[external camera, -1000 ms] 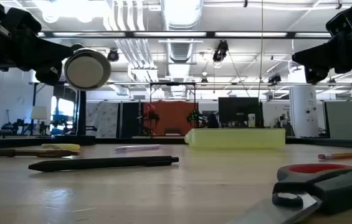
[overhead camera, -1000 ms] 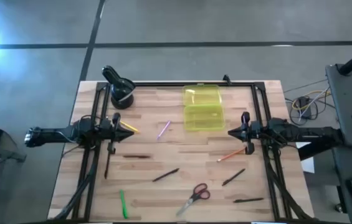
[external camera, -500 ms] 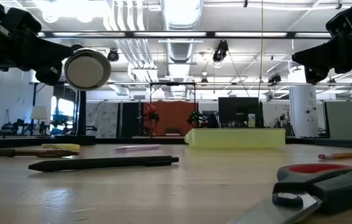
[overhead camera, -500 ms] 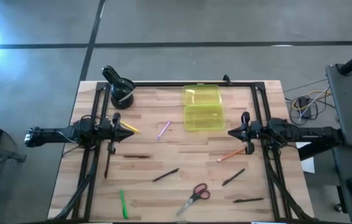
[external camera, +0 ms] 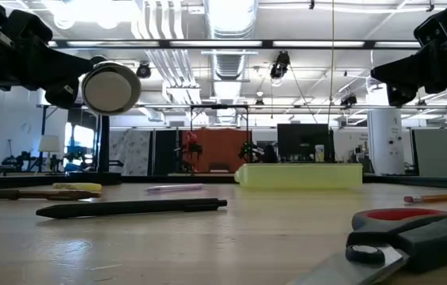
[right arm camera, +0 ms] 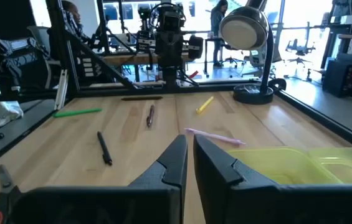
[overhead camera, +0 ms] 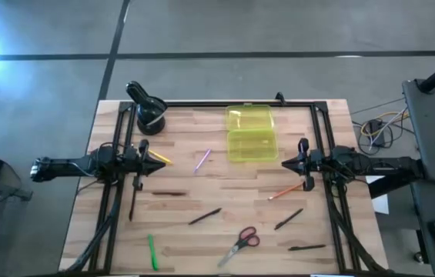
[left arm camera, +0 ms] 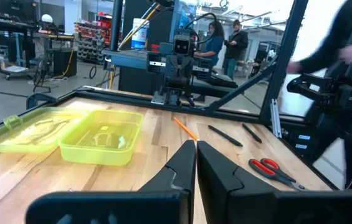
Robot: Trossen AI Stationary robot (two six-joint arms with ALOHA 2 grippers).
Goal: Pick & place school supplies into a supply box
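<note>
Lying open on the far middle of the table (overhead camera: pixel 186 192), the supply box (overhead camera: pixel 251 145) shows its tray nearer the middle and its hinged lid (overhead camera: pixel 249 118) folded back toward the far edge; nothing is visible inside the tray in the left wrist view.

Supplies are scattered on the wood, none in the box:
- pink-purple pen (overhead camera: pixel 202 160) just left of the box, apart from it
- yellow pen (overhead camera: pixel 161 158) near the left gripper's tips
- orange pencil (overhead camera: pixel 286 191) below the right gripper
- black pen (overhead camera: pixel 169 193) left of centre
- second black pen (overhead camera: pixel 205 216) near centre
- third black pen (overhead camera: pixel 288 219) right of centre
- fourth black pen (overhead camera: pixel 308 248) near the front right edge
- fifth black pen (overhead camera: pixel 132 206) along the left rail
- green pen (overhead camera: pixel 152 251) at front left
- red-handled scissors (overhead camera: pixel 240 244) at front centre, closest to the low camera

Left gripper (overhead camera: pixel 158 159) hovers at the left side of the table, pointing inward, fingers together, holding nothing. Right gripper (overhead camera: pixel 286 163) hovers at the right side, just beside the box's right edge, pointing inward, fingers likewise together and empty.

Black round stand (overhead camera: pixel 150 117) with a lamp-like head sits at the far left corner.
</note>
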